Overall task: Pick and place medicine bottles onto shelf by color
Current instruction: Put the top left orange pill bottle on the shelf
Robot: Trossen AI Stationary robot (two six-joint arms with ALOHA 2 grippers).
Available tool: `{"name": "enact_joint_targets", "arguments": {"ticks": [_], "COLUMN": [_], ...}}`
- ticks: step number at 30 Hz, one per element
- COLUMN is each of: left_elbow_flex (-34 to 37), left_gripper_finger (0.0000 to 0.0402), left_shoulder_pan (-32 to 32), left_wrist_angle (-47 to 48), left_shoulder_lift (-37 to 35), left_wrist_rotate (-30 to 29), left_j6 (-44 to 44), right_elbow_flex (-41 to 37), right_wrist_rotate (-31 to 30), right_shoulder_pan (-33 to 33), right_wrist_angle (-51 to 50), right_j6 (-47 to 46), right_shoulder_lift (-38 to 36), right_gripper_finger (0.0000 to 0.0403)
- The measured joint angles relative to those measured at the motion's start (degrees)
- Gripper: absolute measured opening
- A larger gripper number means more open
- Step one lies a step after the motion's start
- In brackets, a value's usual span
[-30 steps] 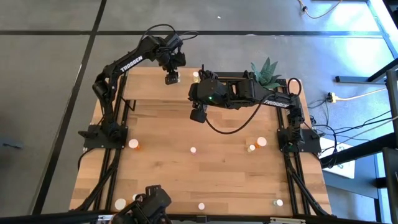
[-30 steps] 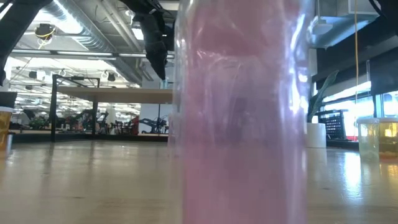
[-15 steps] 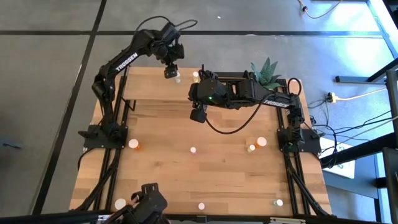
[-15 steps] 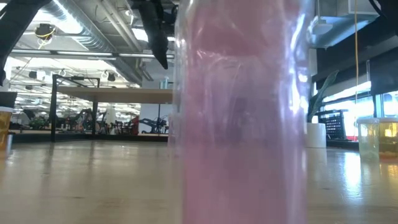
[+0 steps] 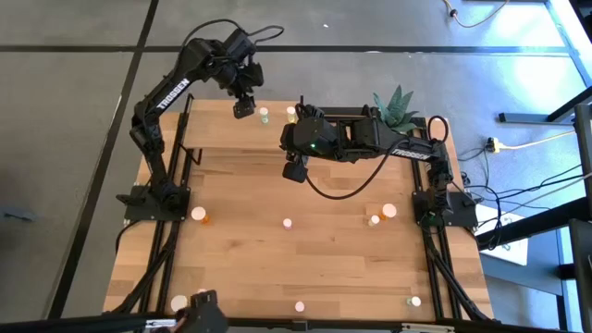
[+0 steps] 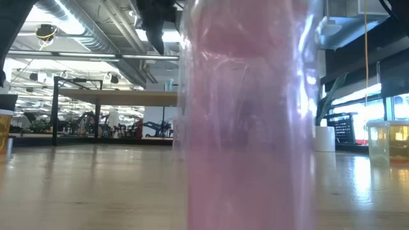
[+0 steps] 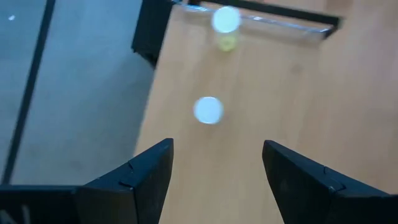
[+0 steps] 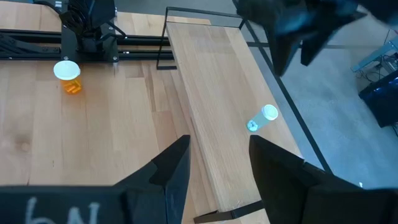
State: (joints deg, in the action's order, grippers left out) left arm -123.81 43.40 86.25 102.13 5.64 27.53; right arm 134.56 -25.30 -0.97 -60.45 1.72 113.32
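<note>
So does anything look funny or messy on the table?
Yes. A pink bottle stands right against the low camera and blocks the middle of its view. Other medicine bottles are scattered loosely over the table. On the shelf, the green bottle looks upright. Nothing looks spilled or broken.

The light-wood tabletop (image 5: 250, 231) stands on a grey floor (image 5: 74, 111) that dark lines cross. At the far right corner of the tabletop there is a green plant (image 5: 396, 106) with pointed leaves; in the low view its white pot (image 6: 324, 138) shows at the right, with a long leaf (image 6: 333, 89) above it. To the right of the table, loose cables (image 5: 527, 199) lie on the floor, near a small plug strip (image 5: 493, 144). The low view looks into a big hall with ceiling ducts (image 6: 83, 29) behind the shelf at the far side of the table.
</note>
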Motion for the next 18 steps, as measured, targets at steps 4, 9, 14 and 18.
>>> {"name": "enact_joint_targets", "arguments": {"ticks": [4,9,14,18], "left_elbow_flex": [0.0,0.0,2.7,8.8], "left_gripper_finger": [0.024,0.024,0.024,0.024], "left_shoulder_pan": [-0.1,-1.4,-4.4,-7.0], "left_wrist_angle": [1.9,3.7,3.8,3.8], "left_shoulder_lift": [-2.8,-7.2,-13.5,-19.8], "left_wrist_rotate": [5.3,9.2,9.4,9.4], "left_j6": [-1.4,-2.0,-2.5,-5.1], "right_elbow_flex": [0.0,0.0,0.0,0.0], "right_wrist_rotate": [0.0,0.0,0.0,0.0], "right_shoulder_pan": [0.0,0.0,0.0,0.0], "right_wrist_angle": [0.0,0.0,0.0,0.0], "right_j6": [0.1,0.1,0.0,0.1], "right_shoulder_lift": [0.0,0.0,0.0,0.0], "right_gripper_finger": [0.0165,0.0165,0.0165,0.0165]}}
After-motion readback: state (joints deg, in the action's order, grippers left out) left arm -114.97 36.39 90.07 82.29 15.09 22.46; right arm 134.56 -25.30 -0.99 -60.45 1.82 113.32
